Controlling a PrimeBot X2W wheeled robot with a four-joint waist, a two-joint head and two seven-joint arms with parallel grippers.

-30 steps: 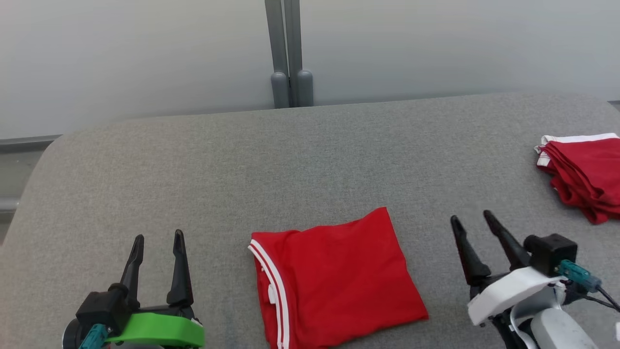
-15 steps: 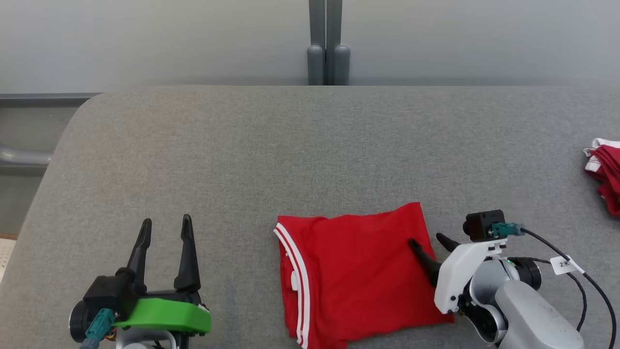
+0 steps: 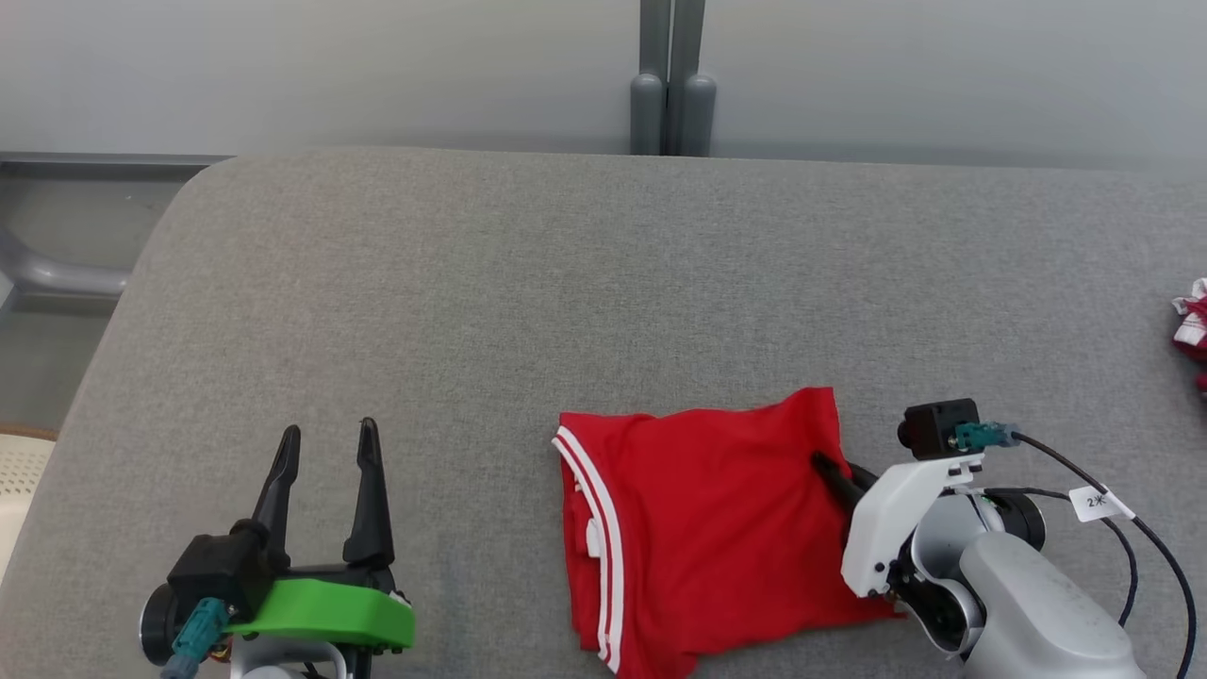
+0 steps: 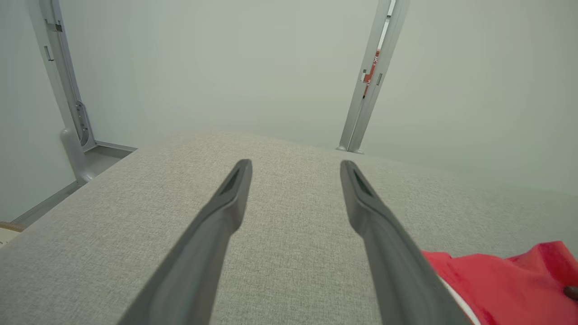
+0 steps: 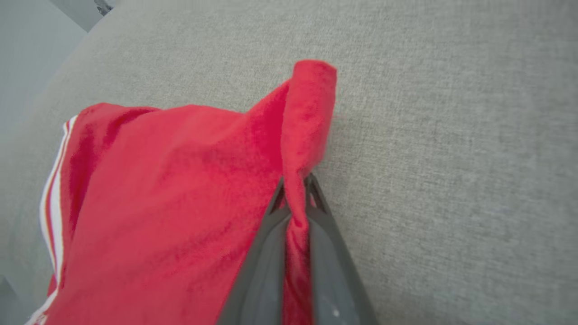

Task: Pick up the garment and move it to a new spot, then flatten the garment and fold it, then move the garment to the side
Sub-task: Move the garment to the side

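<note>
Right end effector (image 5: pixel 295 184) on folded red garment (image 3: pixel 702 528)

"2" on wht cable tag (image 3: pixel 1097 503)

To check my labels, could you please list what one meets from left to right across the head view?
Left gripper, open → red garment → right gripper, shut on its right edge → red-and-white cloth at the far right.

Beyond and left of the red garment (image 3: pixel 698 528) the grey surface (image 3: pixel 566 283) lies open, with 1 red pile (image 3: pixel 1194 332) at its far right edge and 2 grey posts (image 3: pixel 647 113) behind.
</note>
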